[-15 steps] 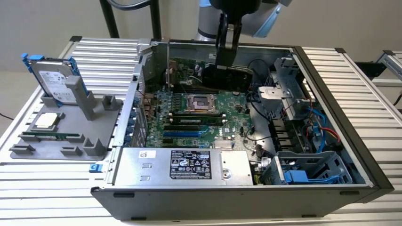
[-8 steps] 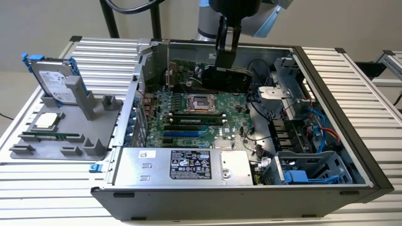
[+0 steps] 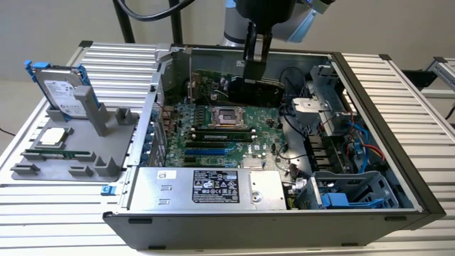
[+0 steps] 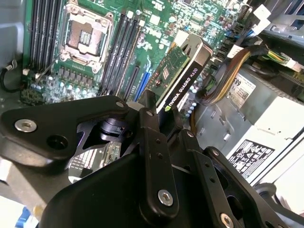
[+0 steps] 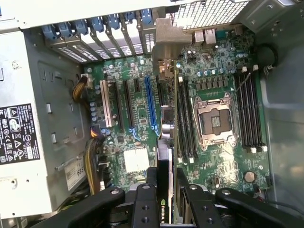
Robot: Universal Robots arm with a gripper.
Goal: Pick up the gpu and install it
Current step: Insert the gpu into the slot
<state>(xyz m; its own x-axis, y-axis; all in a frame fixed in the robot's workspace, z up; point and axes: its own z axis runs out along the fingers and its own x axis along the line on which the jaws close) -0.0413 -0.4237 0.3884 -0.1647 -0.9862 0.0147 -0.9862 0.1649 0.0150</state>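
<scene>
My gripper (image 3: 254, 70) is shut on the gpu (image 3: 253, 89), a thin card with a black shroud and a green board face. I hold it on edge inside the open computer case (image 3: 376, 106), above the far part of the motherboard (image 3: 213, 133). In the second wrist view the gpu (image 4: 183, 71) reaches out from the gripper (image 4: 159, 116) over the board. In the first wrist view the gpu (image 5: 166, 135) is edge-on, its silver bracket (image 5: 167, 42) toward the case's rear slots. There the card lies between the blue slot (image 5: 151, 107) and the CPU socket (image 5: 213, 118), under the gripper (image 5: 165, 187).
A grey holder (image 3: 78, 154) at the exterior view's left carries a silver hard drive with blue rails (image 3: 63, 89), a CPU chip (image 3: 53, 136) and a memory stick (image 3: 61, 154). Inside the case are the power supply (image 3: 206, 186), a blue drive cage (image 3: 341, 194) and loose cables (image 3: 359, 144).
</scene>
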